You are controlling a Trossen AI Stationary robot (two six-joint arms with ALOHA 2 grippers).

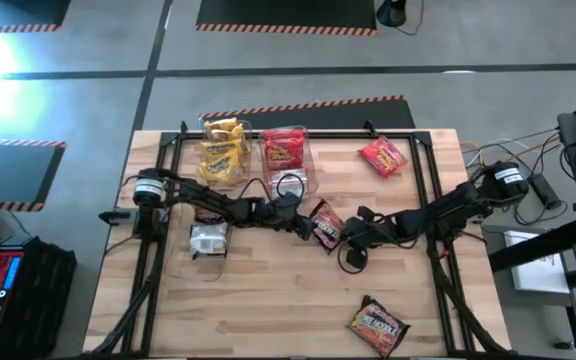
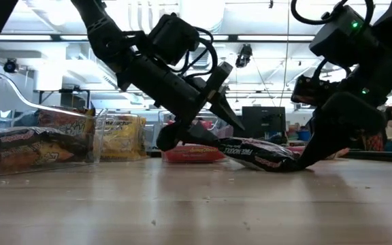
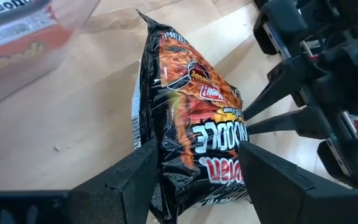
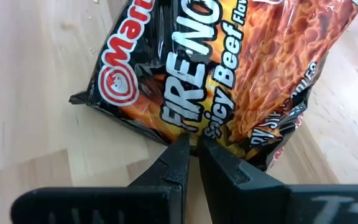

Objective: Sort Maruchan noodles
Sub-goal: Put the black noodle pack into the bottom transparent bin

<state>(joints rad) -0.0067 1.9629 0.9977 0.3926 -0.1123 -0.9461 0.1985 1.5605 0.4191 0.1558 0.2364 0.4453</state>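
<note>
A dark brown-red Maruchan packet [image 1: 326,226] lies mid-table between both grippers. My left gripper [image 3: 197,149] reaches in from the left and is part open around it. My right gripper [image 4: 191,146] comes from the right and is shut on its side. Yellow packets fill a clear bin [image 1: 223,152] at the far edge, and red-orange ones fill the bin [image 1: 286,150] beside it. A third bin [image 1: 208,240] on the left holds a silvery-backed packet. One red-orange packet [image 1: 382,157] lies flat far right. Another dark packet [image 1: 378,325] lies flat near the near edge. My left gripper is astride the dark packet across its width near one short end [image 3: 188,177], one finger [image 3: 135,180] on each long side. It comes slanting down from the table's left. The packet's far end [image 2: 278,163] rests on the table. My right gripper pinches the packet's side edge [image 4: 188,138] about midway along, with its two fingers [image 4: 176,163] almost together. It comes slanting down from the table's right, and the packet stays low on the table.
The black frame rails [image 1: 433,200] run along the table's left, right and far sides. The three bins stand on the left and far-middle part. Bare wood [image 1: 268,300] stretches across the near half apart from the loose dark packet.
</note>
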